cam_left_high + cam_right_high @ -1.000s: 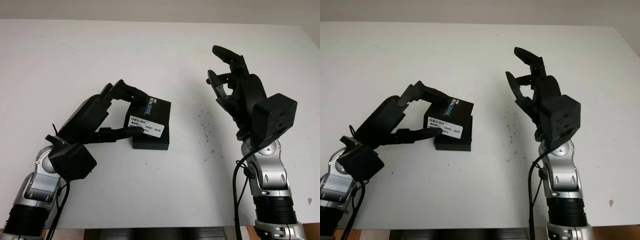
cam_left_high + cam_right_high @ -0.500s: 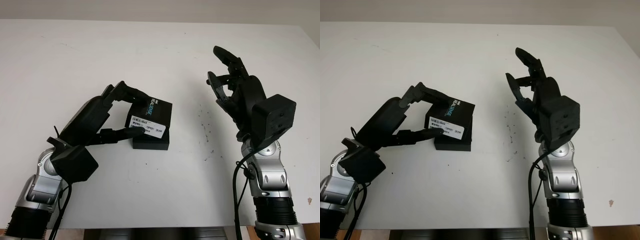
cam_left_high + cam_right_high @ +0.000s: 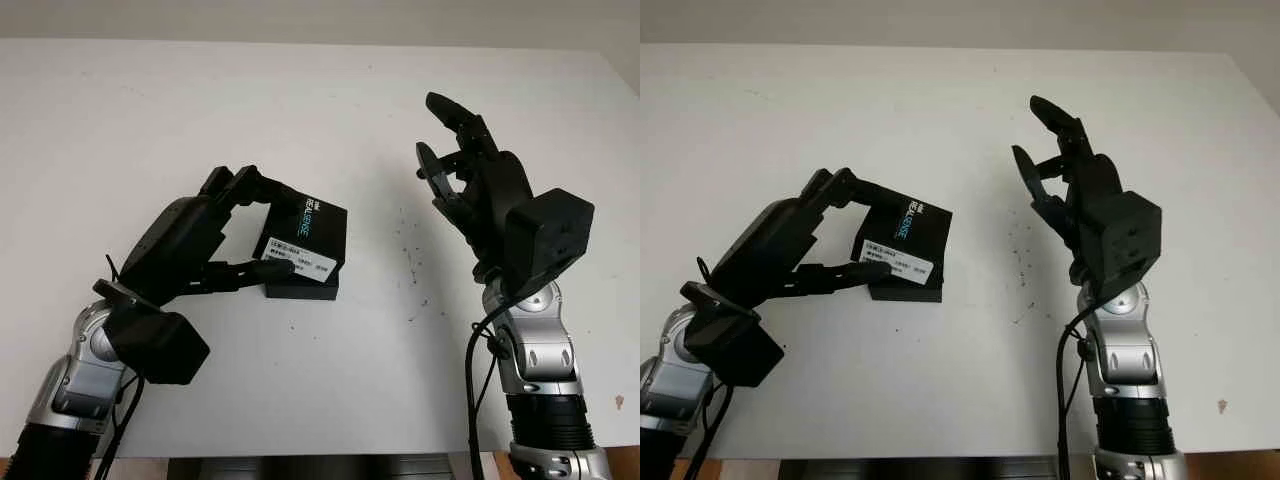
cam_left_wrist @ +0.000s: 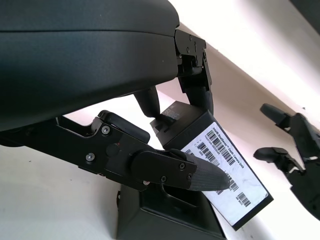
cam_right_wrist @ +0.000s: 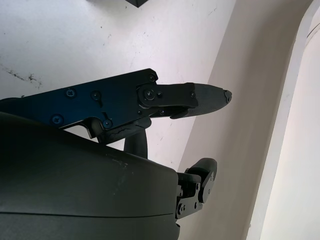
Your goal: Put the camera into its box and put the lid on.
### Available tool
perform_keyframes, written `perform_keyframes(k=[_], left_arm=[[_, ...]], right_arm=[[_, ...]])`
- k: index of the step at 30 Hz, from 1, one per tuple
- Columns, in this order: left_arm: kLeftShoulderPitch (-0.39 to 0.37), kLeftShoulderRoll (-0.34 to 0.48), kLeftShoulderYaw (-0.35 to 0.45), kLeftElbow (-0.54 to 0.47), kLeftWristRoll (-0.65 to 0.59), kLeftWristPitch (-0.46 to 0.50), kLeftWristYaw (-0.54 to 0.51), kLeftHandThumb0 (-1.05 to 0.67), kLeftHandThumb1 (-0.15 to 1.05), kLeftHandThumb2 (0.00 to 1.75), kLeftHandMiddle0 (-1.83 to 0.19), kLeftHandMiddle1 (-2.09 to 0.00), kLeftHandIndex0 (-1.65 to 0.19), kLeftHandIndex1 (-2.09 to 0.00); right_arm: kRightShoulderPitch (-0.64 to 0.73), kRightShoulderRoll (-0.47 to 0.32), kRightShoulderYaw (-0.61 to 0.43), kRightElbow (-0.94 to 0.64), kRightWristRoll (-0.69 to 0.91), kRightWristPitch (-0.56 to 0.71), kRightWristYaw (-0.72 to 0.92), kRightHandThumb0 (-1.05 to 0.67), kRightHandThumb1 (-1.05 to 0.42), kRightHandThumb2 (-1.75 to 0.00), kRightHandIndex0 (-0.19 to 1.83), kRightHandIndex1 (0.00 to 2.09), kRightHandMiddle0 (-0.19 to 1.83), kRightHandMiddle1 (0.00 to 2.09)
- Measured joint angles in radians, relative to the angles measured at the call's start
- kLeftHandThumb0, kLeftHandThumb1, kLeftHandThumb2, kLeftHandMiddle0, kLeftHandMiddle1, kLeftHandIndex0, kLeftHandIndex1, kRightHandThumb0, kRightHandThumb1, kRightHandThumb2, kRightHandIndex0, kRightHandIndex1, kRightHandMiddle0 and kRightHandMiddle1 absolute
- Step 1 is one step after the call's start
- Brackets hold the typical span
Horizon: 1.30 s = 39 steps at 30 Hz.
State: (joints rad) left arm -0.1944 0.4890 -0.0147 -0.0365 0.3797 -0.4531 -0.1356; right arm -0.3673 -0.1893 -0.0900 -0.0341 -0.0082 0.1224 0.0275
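While the left hand pinches the lid between its fingers, that lid hangs tilted over the box, its near-left edge raised and its far side lowest. It is a flat, matte black rectangular shell with crisp corners; a white barcode label covers the side wall facing the robot, and pale lettering runs across its top face. Its long axis runs from far-left to near-right across the table, roughly in line with the box beneath. One finger hooks over the lid's far edge, and another, with a grey pad at its tip, presses on the labelled side.

The box, also matte black and square-edged, sits on the table left of centre, directly under the lid, with its near wall showing below the label. Whether the camera lies inside cannot be told, as the lid covers the opening.

The table is smooth and white, with a few dark specks near its middle.

The right hand is open, raised above the table well to the right of the box, holding nothing.
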Motion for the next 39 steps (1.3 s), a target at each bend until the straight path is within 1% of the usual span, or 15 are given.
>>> perform_keyframes(k=[4, 7, 11, 12, 13, 15, 17, 19, 23, 25, 28, 33, 35, 37, 39], left_arm=[[0.020, 0.000, 0.000, -0.017, 0.053, -0.019, 0.047, -0.36, 1.05, 0.28, -0.01, -1.71, -0.04, -1.21], [0.035, 0.000, 0.000, -0.025, 0.088, -0.040, 0.082, -0.36, 1.05, 0.29, 0.01, -1.70, -0.02, -1.21], [0.058, -0.012, 0.000, -0.034, 0.098, -0.046, 0.104, -0.35, 1.05, 0.27, 0.06, -1.74, 0.03, -1.25], [0.065, -0.017, 0.000, -0.040, 0.098, -0.045, 0.105, -0.34, 1.05, 0.26, 0.07, -1.74, 0.03, -1.25], [0.072, -0.020, 0.000, -0.047, 0.099, -0.042, 0.107, -0.34, 1.05, 0.26, 0.07, -1.75, 0.03, -1.26], [0.080, -0.023, 0.000, -0.051, 0.106, -0.042, 0.117, -0.34, 1.05, 0.26, 0.07, -1.76, 0.04, -1.27], [0.084, -0.027, 0.000, -0.051, 0.111, -0.041, 0.124, -0.34, 1.05, 0.26, 0.07, -1.76, 0.04, -1.27], [0.088, -0.033, 0.000, -0.053, 0.118, -0.037, 0.132, -0.34, 1.05, 0.26, 0.07, -1.77, 0.05, -1.27], [0.102, -0.037, 0.000, -0.058, 0.127, -0.030, 0.144, -0.33, 1.05, 0.26, 0.07, -1.76, 0.04, -1.26], [0.108, -0.038, 0.000, -0.058, 0.129, -0.029, 0.149, -0.33, 1.05, 0.26, 0.07, -1.76, 0.04, -1.25], [0.117, -0.043, 0.000, -0.060, 0.131, -0.023, 0.158, -0.33, 1.05, 0.25, 0.08, -1.76, 0.04, -1.24], [0.121, -0.050, 0.000, -0.067, 0.141, -0.016, 0.168, -0.34, 1.05, 0.24, 0.07, -1.75, 0.03, -1.23], [0.121, -0.050, 0.000, -0.067, 0.141, -0.015, 0.170, -0.34, 1.05, 0.24, 0.07, -1.74, 0.03, -1.22], [0.121, -0.050, 0.000, -0.067, 0.143, -0.013, 0.171, -0.35, 1.05, 0.24, 0.07, -1.73, 0.03, -1.21], [0.121, -0.050, 0.000, -0.066, 0.145, -0.011, 0.172, -0.35, 1.05, 0.25, 0.07, -1.72, 0.03, -1.21]], right_arm=[[0.000, 0.000, 0.000, 0.000, -0.001, -0.001, 0.000, -0.63, -1.05, -0.32, -0.19, 2.07, 0.04, 0.54], [0.000, 0.000, 0.000, 0.000, 0.000, -0.001, 0.000, -0.63, -1.05, -0.32, -0.19, 1.84, 0.03, 0.58], [0.000, 0.001, 0.000, 0.000, 0.006, -0.001, 0.002, -0.61, -1.05, -0.32, -0.19, 2.06, 0.01, 0.61], [0.000, 0.001, -0.001, 0.000, 0.008, -0.001, 0.002, -0.61, -1.05, -0.32, -0.19, 2.05, 0.01, 0.62], [0.000, 0.001, 0.000, 0.000, 0.010, -0.001, 0.003, -0.61, -1.05, -0.32, -0.19, 1.90, 0.00, 0.62], [0.000, 0.001, -0.001, 0.000, 0.012, -0.002, 0.004, -0.61, -1.05, -0.32, -0.19, 2.00, -0.01, 0.63], [0.000, 0.001, -0.001, 0.000, 0.013, -0.002, 0.004, -0.61, -1.05, -0.32, -0.19, 1.88, 0.00, 0.63], [0.000, 0.001, -0.001, 0.000, 0.014, -0.002, 0.004, -0.63, -1.05, -0.31, -0.19, 2.04, 0.00, 0.63], [0.000, 0.001, -0.001, 0.000, 0.014, -0.002, 0.004, -0.62, -1.05, -0.31, -0.19, 1.83, 0.00, 0.65], [0.000, 0.001, -0.001, 0.000, 0.014, -0.002, 0.004, -0.62, -1.05, -0.31, -0.19, 1.98, -0.01, 0.65], [0.000, 0.001, -0.001, 0.000, 0.023, -0.002, 0.008, -0.60, -1.05, -0.31, -0.19, 2.06, -0.02, 0.65], [0.000, 0.001, -0.001, 0.000, 0.025, -0.003, 0.010, -0.61, -1.05, -0.31, -0.19, 1.92, -0.03, 0.65], [0.000, 0.001, -0.001, 0.000, 0.025, -0.008, 0.013, -0.62, -1.05, -0.31, -0.19, 1.98, -0.02, 0.66], [0.000, 0.001, -0.002, 0.000, 0.025, -0.010, 0.016, -0.62, -1.05, -0.31, -0.19, 1.61, -0.03, 0.65], [0.000, 0.001, -0.004, 0.000, 0.030, -0.010, 0.020, -0.62, -1.05, -0.31, -0.19, 1.57, -0.03, 0.66]])
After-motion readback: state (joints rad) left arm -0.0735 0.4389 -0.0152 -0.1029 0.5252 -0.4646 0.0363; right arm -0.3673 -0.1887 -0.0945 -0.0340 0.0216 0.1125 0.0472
